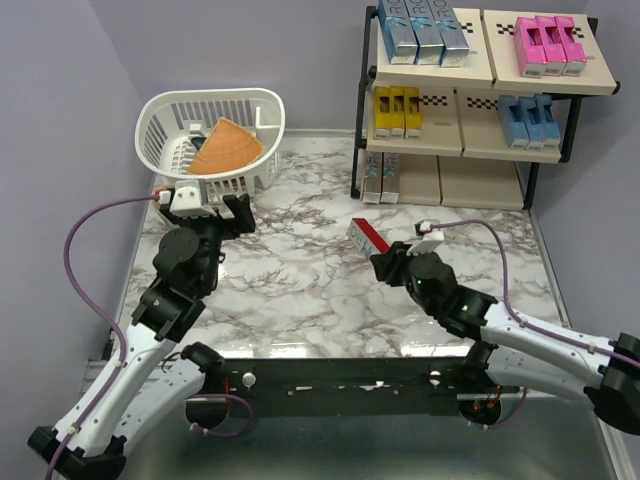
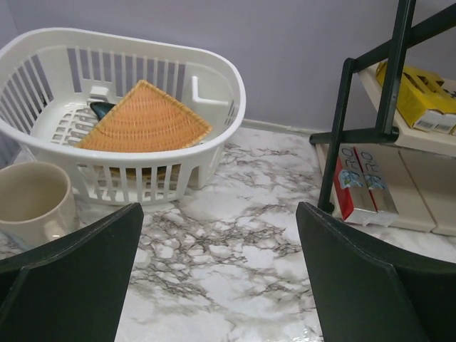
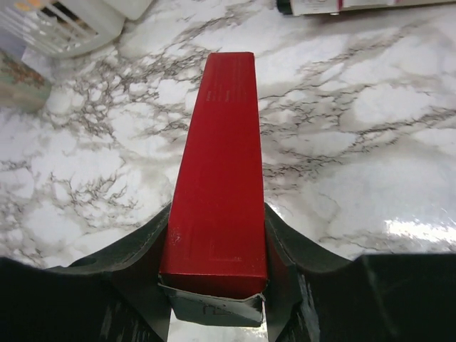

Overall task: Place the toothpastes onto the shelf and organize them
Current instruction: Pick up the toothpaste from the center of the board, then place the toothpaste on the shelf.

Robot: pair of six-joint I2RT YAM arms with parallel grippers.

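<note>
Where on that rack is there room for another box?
The bottom tier is mostly bare, right of the two boxes at its left end. The marble table between basket and rack is open too. Above it is crowded: silver boxes, pink boxes, yellow boxes, blue boxes.

Half-seen things

Under the woven wedge (image 2: 146,117) in the white basket (image 2: 206,153) a dark thing (image 2: 102,109) shows only an unidentifiable tip. The left wrist view crops a beige cup (image 2: 32,199) at its left edge and the shelf (image 2: 335,142) with its yellow cartons (image 2: 420,100) at top and right. From above, the bottom-tier cartons (image 1: 381,185) lie half under the middle panel (image 1: 440,132), their lettering too small to read. In the right wrist view the red carton (image 3: 221,128) has its near end sunk between the fingers of the right gripper (image 3: 217,214); a far carton (image 3: 356,6) at the top edge is cropped to a sliver, and a blurred greyish object (image 3: 18,82) at the left edge cannot be identified.
</note>
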